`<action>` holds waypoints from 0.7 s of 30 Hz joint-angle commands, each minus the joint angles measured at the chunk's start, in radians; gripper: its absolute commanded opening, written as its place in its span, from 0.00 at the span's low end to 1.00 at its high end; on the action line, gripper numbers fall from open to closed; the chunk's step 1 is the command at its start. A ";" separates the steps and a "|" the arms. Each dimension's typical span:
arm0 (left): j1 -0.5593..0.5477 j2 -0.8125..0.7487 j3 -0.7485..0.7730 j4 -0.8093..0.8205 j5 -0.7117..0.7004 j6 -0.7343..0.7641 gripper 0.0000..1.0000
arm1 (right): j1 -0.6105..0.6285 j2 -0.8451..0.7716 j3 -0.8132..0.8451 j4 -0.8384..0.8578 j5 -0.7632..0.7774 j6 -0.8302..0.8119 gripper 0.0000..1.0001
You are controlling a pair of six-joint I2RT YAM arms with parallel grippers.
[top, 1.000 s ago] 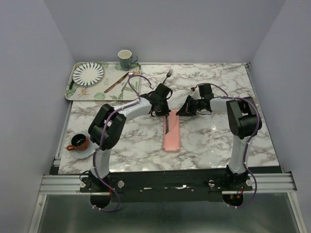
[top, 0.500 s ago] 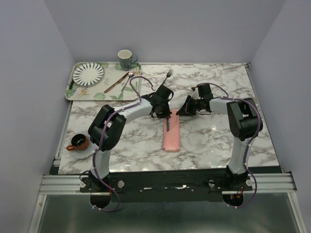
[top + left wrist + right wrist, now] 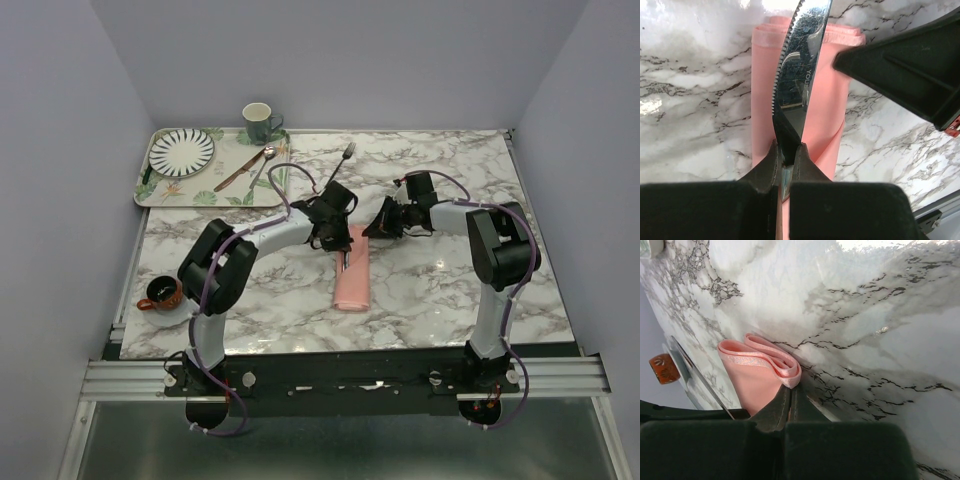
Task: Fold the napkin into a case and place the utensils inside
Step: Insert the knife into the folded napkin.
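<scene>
Two tools meet at one end of the case (image 3: 352,278), which lies near the middle of the tabletop (image 3: 450,290) with its long side running 12 to 6.

My left tool (image 3: 786,160) is closed almost to nothing, its tips clamped on the knife (image 3: 801,75) low down, about where the blade begins. That low grip leaves the whole blade free beyond the tips, so I judge the handle end can lead the way into the cloth. The blade runs along the length of the case with its serrated edge turned to one side. It shows on top of the pink cloth, but the handle end is already slipped inside.

My right tool (image 3: 790,396) is shut tight, tips together, at the 1 o'clock corner of the case, right against the looped folds of its end. I cannot tell whether a layer is nipped between the tips or only pinned to the tabletop. Either way, I take its purpose to be anchoring. A soft folded napkin would skate or bunch under a sliding knife, and a held corner keeps the pocket square.

The fork (image 3: 348,152) lies apart at 12 o'clock, untouched.
</scene>
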 commanded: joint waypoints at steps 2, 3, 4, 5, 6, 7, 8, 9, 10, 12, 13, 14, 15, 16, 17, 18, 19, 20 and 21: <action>-0.009 -0.050 -0.032 -0.021 0.028 -0.007 0.00 | 0.008 -0.022 0.003 0.016 0.067 -0.007 0.01; -0.010 -0.050 -0.033 -0.026 0.028 -0.007 0.00 | 0.007 -0.023 0.005 0.016 0.068 -0.007 0.01; -0.010 -0.049 -0.034 -0.030 0.030 -0.007 0.00 | 0.008 -0.023 0.006 0.016 0.070 -0.009 0.01; -0.012 -0.049 -0.039 -0.033 0.033 -0.007 0.00 | 0.010 -0.023 0.008 0.016 0.073 -0.007 0.01; -0.012 -0.050 -0.042 -0.033 0.036 -0.008 0.00 | 0.009 -0.025 0.008 0.016 0.074 -0.009 0.01; -0.012 -0.050 -0.046 -0.032 0.037 -0.008 0.00 | 0.008 -0.026 0.008 0.018 0.076 -0.010 0.01; -0.012 -0.052 -0.052 -0.029 0.039 -0.011 0.00 | 0.008 -0.026 0.008 0.019 0.080 -0.012 0.01; -0.012 -0.052 -0.055 -0.027 0.043 -0.011 0.00 | 0.008 -0.028 0.008 0.018 0.082 -0.015 0.01; -0.015 -0.055 -0.060 -0.026 0.043 -0.011 0.00 | 0.008 -0.029 0.008 0.018 0.083 -0.015 0.01; -0.018 -0.055 -0.059 -0.027 0.045 -0.010 0.00 | 0.008 -0.031 0.005 0.018 0.093 -0.020 0.01; -0.020 -0.055 -0.059 -0.029 0.043 -0.010 0.00 | 0.008 -0.031 0.005 0.018 0.093 -0.020 0.00; -0.021 -0.056 -0.059 -0.033 0.043 -0.008 0.00 | 0.010 -0.033 0.003 0.018 0.094 -0.021 0.00; -0.021 -0.056 -0.060 -0.033 0.045 -0.008 0.00 | 0.009 -0.034 0.002 0.019 0.097 -0.023 0.00; -0.021 -0.056 -0.062 -0.033 0.045 -0.011 0.00 | 0.012 -0.036 0.002 0.019 0.097 -0.023 0.01; -0.023 -0.056 -0.065 -0.038 0.045 -0.014 0.00 | 0.012 -0.037 0.002 0.019 0.099 -0.023 0.00; -0.021 -0.055 -0.066 -0.035 0.048 -0.014 0.00 | 0.012 -0.037 0.003 0.019 0.100 -0.023 0.01; -0.021 -0.055 -0.066 -0.035 0.048 -0.014 0.00 | 0.013 -0.037 0.003 0.021 0.100 -0.023 0.00; -0.021 -0.055 -0.068 -0.036 0.051 -0.017 0.00 | 0.013 -0.037 0.003 0.019 0.100 -0.024 0.00; -0.023 -0.053 -0.068 -0.039 0.051 -0.017 0.00 | 0.013 -0.037 0.003 0.019 0.102 -0.024 0.00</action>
